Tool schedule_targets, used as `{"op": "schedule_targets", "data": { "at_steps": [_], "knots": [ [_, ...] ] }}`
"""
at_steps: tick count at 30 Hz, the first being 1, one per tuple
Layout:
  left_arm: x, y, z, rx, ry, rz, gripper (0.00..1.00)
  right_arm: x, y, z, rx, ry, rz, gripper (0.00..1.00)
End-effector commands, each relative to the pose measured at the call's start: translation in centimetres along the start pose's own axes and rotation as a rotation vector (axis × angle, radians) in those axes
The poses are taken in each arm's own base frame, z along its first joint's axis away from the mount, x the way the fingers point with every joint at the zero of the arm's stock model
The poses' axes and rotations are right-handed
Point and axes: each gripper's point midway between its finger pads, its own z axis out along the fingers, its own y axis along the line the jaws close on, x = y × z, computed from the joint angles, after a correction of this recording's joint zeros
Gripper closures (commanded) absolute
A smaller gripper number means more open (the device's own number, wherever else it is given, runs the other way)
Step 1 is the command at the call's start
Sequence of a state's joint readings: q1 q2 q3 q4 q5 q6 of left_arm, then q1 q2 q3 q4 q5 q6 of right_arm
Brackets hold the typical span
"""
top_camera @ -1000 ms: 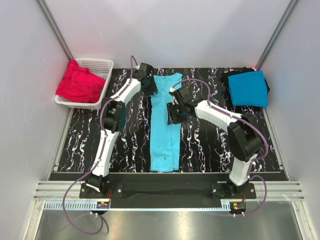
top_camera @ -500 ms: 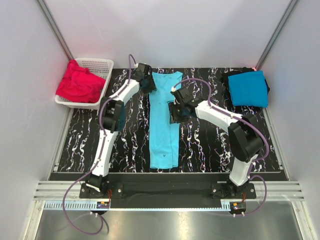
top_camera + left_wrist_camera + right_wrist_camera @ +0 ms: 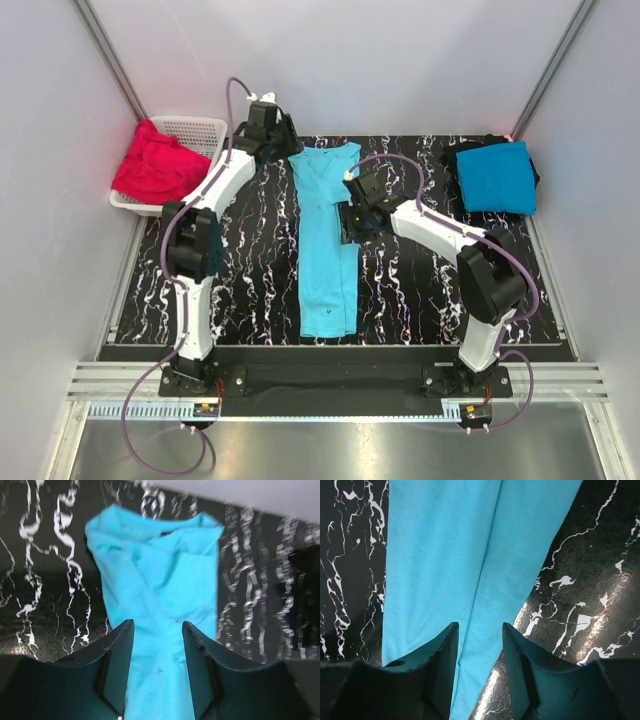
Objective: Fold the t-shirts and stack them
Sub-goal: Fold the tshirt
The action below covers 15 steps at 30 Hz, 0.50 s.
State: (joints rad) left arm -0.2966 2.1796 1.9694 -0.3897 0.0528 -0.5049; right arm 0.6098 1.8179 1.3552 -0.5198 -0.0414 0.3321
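A light turquoise t-shirt (image 3: 328,240) lies folded into a long narrow strip down the middle of the black marbled table, collar at the far end. My left gripper (image 3: 268,128) is open and empty above the far left of its collar; its wrist view shows the collar end (image 3: 160,565) between the fingers. My right gripper (image 3: 350,222) is open and empty over the strip's right edge at mid-length (image 3: 485,555). A folded deeper blue t-shirt (image 3: 497,176) lies on a black one (image 3: 455,162) at the far right. Red t-shirts (image 3: 158,168) fill the basket.
A white lattice basket (image 3: 200,130) stands at the far left corner, partly off the table. Grey walls and metal posts enclose the table on three sides. The arm bases sit on a rail at the near edge.
My left gripper has let go of the collar area and drawn back to the far left, off the shirt. The shirt's top left edge now lies flat. My right gripper has barely moved.
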Motion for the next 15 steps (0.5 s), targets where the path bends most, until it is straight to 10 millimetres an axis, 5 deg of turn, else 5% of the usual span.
{"op": "schedule_targets", "data": {
  "at_steps": [1, 5, 9, 11, 12, 15],
  "knots": [
    [-2.1, -1.6, -3.1, 0.062, -0.044, 0.008, 0.51, -2.5, 0.1, -2.7, 0.042, -0.104, 0.017, 0.53],
    [1.3, -0.9, -5.8, 0.025, 0.032, -0.022, 0.52, -2.7, -1.7, -4.6, 0.142, -0.141, 0.074, 0.49],
    [6.2, 3.4, -11.2, -0.160, 0.090, -0.150, 0.52, -0.1, -4.5, -4.6, 0.250, -0.123, 0.094, 0.45],
    [7.5, 2.4, -13.8, -0.093, 0.095, -0.202, 0.52, 0.9, -4.8, -4.7, 0.251, -0.109, 0.101, 0.45],
    [10.6, 3.5, -14.1, -0.120, 0.150, -0.227, 0.52, 1.5, -4.4, -4.7, 0.227, -0.094, 0.105, 0.44],
    [15.5, 4.0, -16.6, -0.116, 0.226, -0.241, 0.52, 4.7, -4.7, -4.5, 0.190, -0.047, 0.128, 0.39]
  ]
}}
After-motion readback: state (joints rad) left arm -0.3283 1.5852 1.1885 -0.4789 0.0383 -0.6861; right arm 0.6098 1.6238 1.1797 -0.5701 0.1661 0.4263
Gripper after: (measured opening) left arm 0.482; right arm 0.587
